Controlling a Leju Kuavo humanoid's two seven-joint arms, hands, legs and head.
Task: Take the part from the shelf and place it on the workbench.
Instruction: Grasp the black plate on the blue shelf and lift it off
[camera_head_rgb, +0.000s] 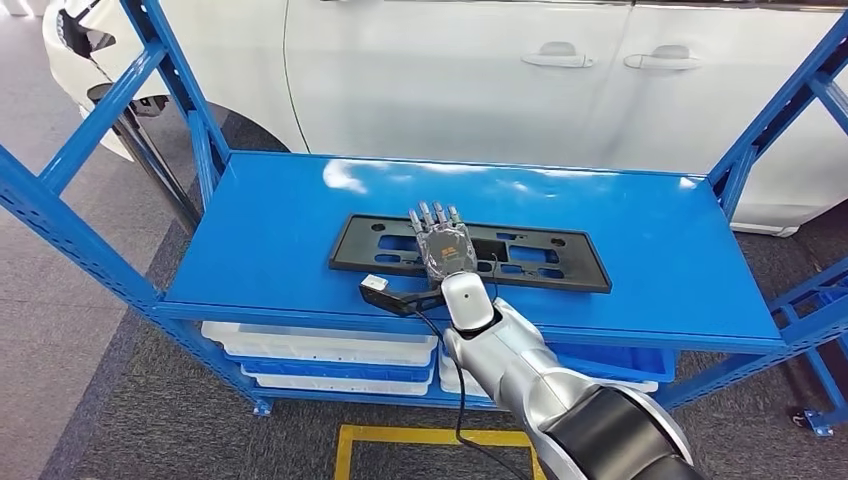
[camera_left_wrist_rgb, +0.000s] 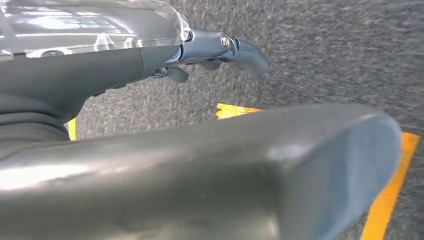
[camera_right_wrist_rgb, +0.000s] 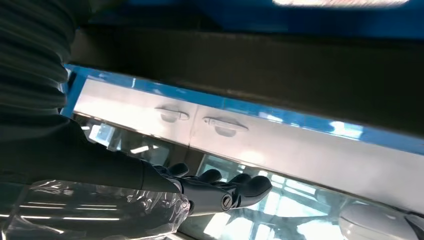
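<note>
On blue metal shelf (camera_head_rgb: 250, 250), long flat black plastic plate-holder part (camera_head_rgb: 540, 262) lies lengthwise across. Right hand (camera_head_rgb: 440, 243) over its middle, fingers outstretched, holding nothing. Left hand (camera_left_wrist_rgb: 220, 50) hangs well apart, empty.

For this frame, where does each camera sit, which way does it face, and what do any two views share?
Head view: high on the body, looking down at the blue metal shelf and flat black plastic part; right robot hand over the part.
Left wrist view: behind the left robot hand, facing grey carpet.
Right wrist view: behind the right robot hand, facing the white car.
Shared: head and right wrist views both show the car's door handles.
</note>
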